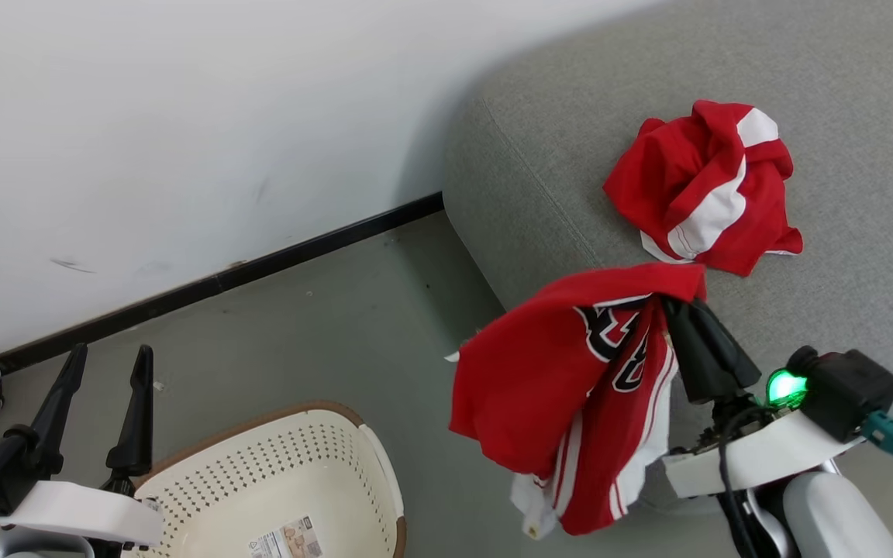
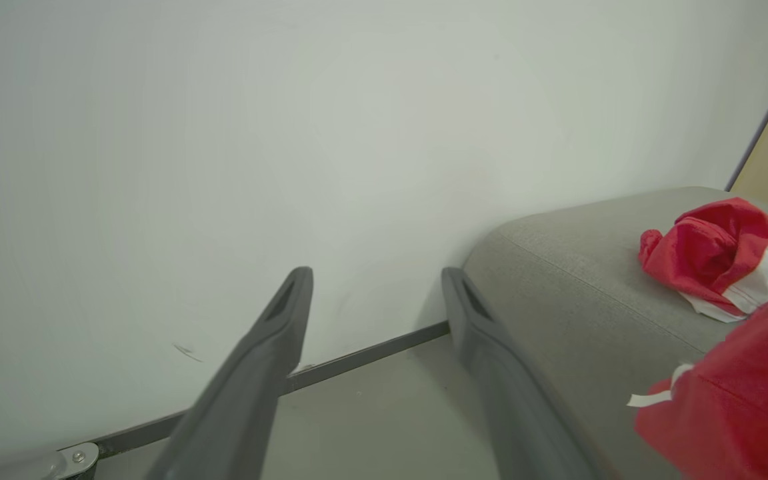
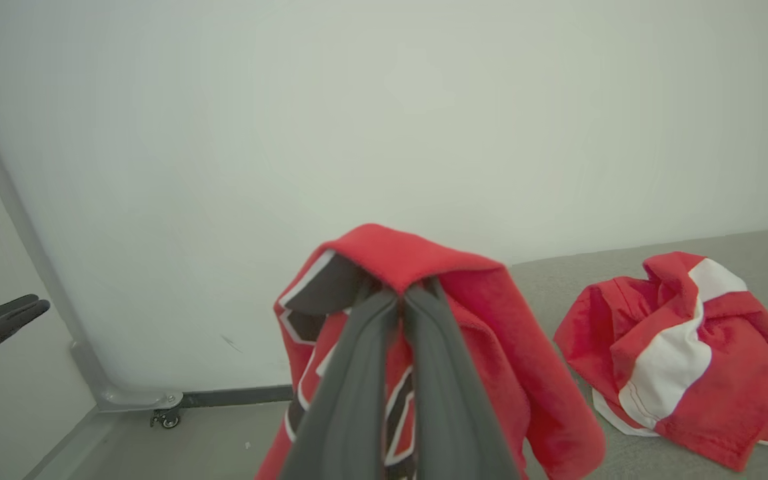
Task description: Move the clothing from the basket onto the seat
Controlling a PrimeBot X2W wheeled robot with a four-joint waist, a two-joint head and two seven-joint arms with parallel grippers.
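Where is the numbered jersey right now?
In the head view the numbered jersey hangs at lower right from the shut right gripper, at the seat's edge, below the other red garment and right of the basket.

A red jersey point(image 1: 524, 380) carries white side stripes and black numerals outlined in white. A second red garment point(image 1: 671, 178) has a broad white band. The seat point(image 1: 842, 93) is grey; the basket point(image 1: 299, 453) is cream, speckled with small holes, its rim brown. The wall point(image 1: 183, 116) is off-white.
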